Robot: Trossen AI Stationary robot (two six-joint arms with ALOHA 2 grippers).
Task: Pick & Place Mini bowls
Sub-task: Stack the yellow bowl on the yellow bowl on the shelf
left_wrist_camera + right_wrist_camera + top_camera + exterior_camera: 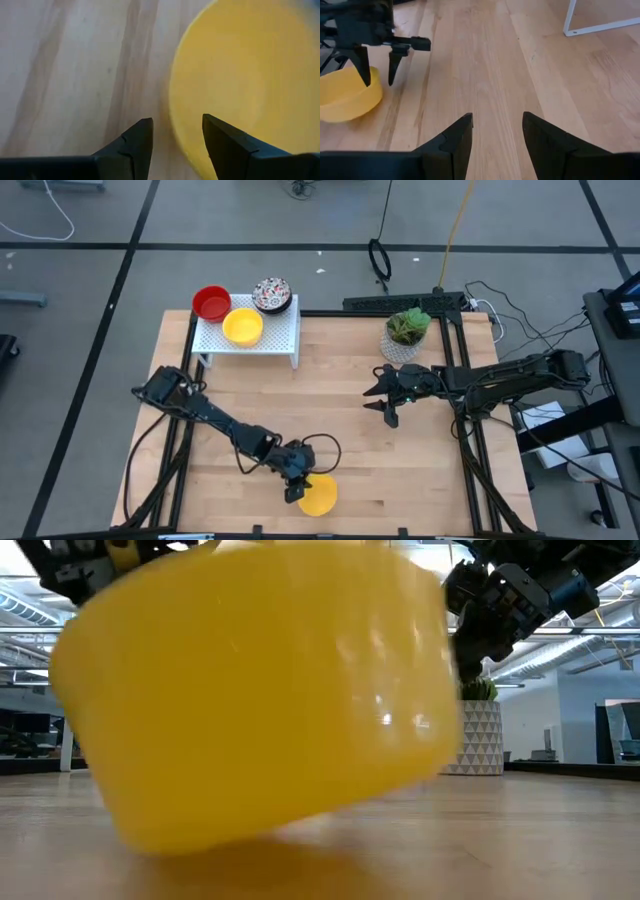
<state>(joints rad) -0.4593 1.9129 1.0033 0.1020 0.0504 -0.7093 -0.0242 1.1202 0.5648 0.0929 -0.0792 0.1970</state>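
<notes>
- A yellow bowl (319, 496) is seen tilted at the counter's (350, 440) near edge.
- The left gripper (293, 492) is set over the bowl's rim, fingers apart, one inside and one outside.
- The right gripper (385, 407) is held near the plant (406, 327), fingers apart, nothing in them.
- Three bowls are kept on the rack (280, 340).

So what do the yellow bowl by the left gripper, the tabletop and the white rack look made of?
The small round yellow bowl looks like glossy plastic: even colour, soft highlights, though glazed ceramic can't be excluded. The pale wooden tabletop shows grain lines and plank seams, with a smooth satin finish. The white perforated rack seems painted metal, judging by its thin legs and punched holes.
</notes>
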